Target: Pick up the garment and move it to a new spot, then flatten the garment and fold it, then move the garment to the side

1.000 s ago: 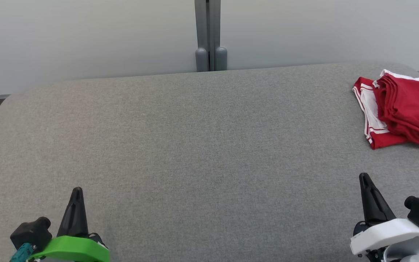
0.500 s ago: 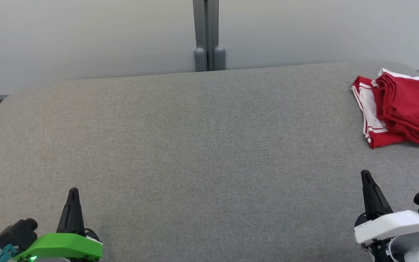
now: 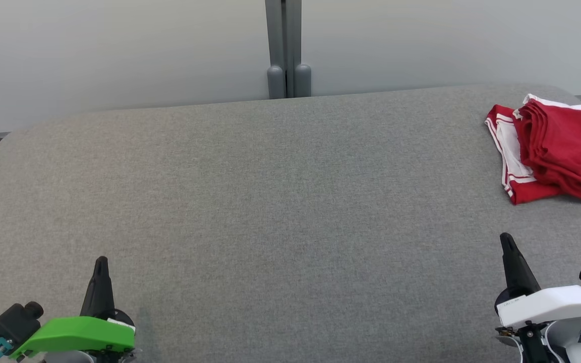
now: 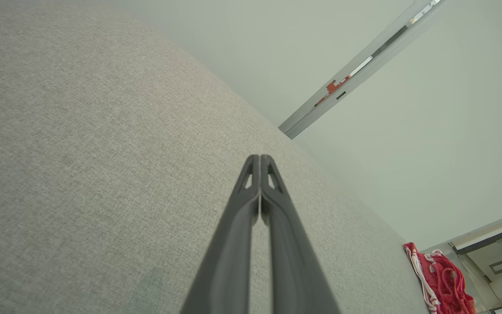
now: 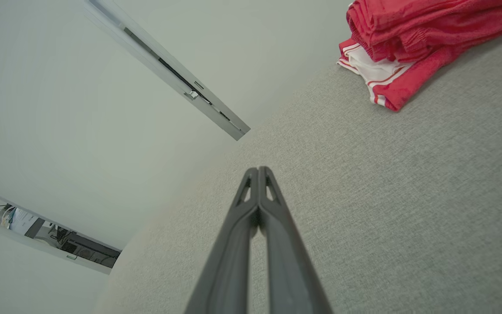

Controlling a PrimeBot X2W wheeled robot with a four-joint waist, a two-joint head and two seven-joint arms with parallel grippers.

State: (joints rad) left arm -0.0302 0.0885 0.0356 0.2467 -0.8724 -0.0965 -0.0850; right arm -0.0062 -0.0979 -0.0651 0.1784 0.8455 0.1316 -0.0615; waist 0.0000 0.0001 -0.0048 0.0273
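Note:
A folded red garment (image 3: 563, 148) with white stripes lies at the far right of the grey cloth-covered table (image 3: 270, 201); it also shows small at the lower right as the garment (image 4: 440, 279) and at the top right as the garment (image 5: 403, 39). My left gripper (image 3: 101, 262) stands near the front left edge, shut and empty, its tips pressed together at the left gripper (image 4: 260, 158). My right gripper (image 3: 506, 238) stands at the front right, a short way in front of the garment, also shut on nothing, as the right gripper (image 5: 258, 170) shows.
A pale wall with a grey vertical post (image 3: 285, 50) runs behind the table. The table's far edge curves down at the left and right corners. Wide grey surface lies between the two grippers.
Both grippers have turned, almost in place. The camera has shifted a little. The garment has not been touched.

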